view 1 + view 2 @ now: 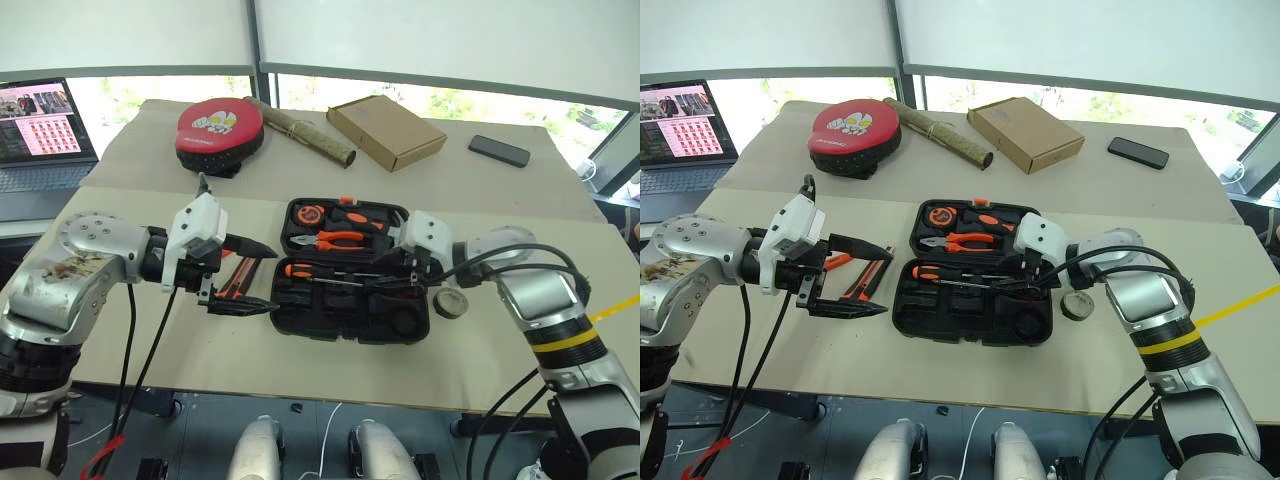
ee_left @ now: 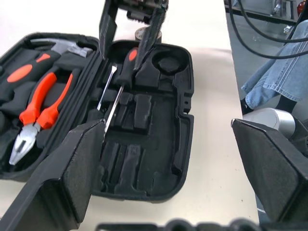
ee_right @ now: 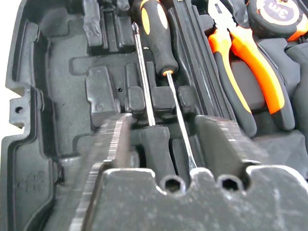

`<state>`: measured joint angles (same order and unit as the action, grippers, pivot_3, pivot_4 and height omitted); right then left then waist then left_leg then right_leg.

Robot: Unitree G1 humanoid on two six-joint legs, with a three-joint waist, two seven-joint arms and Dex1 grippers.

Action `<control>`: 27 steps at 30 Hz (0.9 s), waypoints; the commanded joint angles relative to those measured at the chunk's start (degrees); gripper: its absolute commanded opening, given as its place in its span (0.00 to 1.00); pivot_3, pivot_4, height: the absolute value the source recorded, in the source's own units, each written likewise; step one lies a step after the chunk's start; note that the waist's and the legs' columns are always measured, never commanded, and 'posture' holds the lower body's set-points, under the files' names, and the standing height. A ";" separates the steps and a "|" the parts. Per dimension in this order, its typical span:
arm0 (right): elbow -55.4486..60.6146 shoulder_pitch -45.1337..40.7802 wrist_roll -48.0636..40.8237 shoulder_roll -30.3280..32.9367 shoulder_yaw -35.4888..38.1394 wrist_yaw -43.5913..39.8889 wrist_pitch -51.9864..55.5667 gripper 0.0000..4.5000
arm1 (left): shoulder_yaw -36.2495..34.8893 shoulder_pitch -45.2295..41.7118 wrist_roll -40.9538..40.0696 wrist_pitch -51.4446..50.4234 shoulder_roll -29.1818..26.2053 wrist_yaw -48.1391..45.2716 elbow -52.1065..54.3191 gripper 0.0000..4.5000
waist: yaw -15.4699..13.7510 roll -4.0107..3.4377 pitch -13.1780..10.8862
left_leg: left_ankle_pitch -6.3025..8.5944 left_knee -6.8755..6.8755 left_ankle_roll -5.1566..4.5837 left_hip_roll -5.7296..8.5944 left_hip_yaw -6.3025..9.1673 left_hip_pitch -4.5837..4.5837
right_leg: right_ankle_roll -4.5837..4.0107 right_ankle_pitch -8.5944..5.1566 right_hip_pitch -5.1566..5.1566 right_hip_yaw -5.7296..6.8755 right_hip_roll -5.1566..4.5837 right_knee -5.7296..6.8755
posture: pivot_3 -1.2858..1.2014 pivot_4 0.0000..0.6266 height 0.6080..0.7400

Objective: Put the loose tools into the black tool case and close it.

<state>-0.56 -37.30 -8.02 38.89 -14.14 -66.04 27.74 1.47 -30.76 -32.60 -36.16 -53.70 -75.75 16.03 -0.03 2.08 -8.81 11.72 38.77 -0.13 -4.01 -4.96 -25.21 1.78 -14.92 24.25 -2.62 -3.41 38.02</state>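
The black tool case (image 1: 350,332) lies open in the middle of the table. Two orange-and-black screwdrivers lie in its near half, one handle (image 3: 156,33) pointing left. My right gripper (image 1: 396,278) is low over that half, open, with a finger on each side of the other screwdriver's dark handle (image 3: 158,151). My left gripper (image 1: 272,277) hovers wide open just left of the case, holding nothing. Behind its fingers the orange-black utility knife (image 1: 236,278) lies on the table. The small tape roll (image 1: 450,302) sits on the table right of the case.
Orange pliers (image 1: 335,240), a tape measure (image 1: 306,214) and a hammer fill the case's far half. Further back are a red-topped round pad (image 1: 220,128), a rolled stick (image 1: 312,137), a cardboard box (image 1: 385,130) and a phone (image 1: 498,150). A laptop (image 1: 40,135) stands far left.
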 commanded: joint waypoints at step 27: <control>-1.26 -3.83 7.22 -2.17 -3.88 0.91 -1.55 0.01 | 0.02 -1.39 1.28 1.52 -0.17 -0.40 -0.70 1.00 | 0.04 0.01 0.00 | 0.00 0.00 0.00 0.00 0.01 0.01 | 0.00 0.00 -0.02 0.03 0.00 0.00 | 0.52 0.24 1.00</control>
<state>-4.21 -39.58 1.78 37.02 -20.69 -64.09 23.89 2.07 -31.36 -31.51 -35.74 -53.72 -76.08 14.95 0.02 2.09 -8.81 11.72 38.76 -0.13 -4.01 -4.95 -25.20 1.78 -14.92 24.24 -2.59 -3.41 38.01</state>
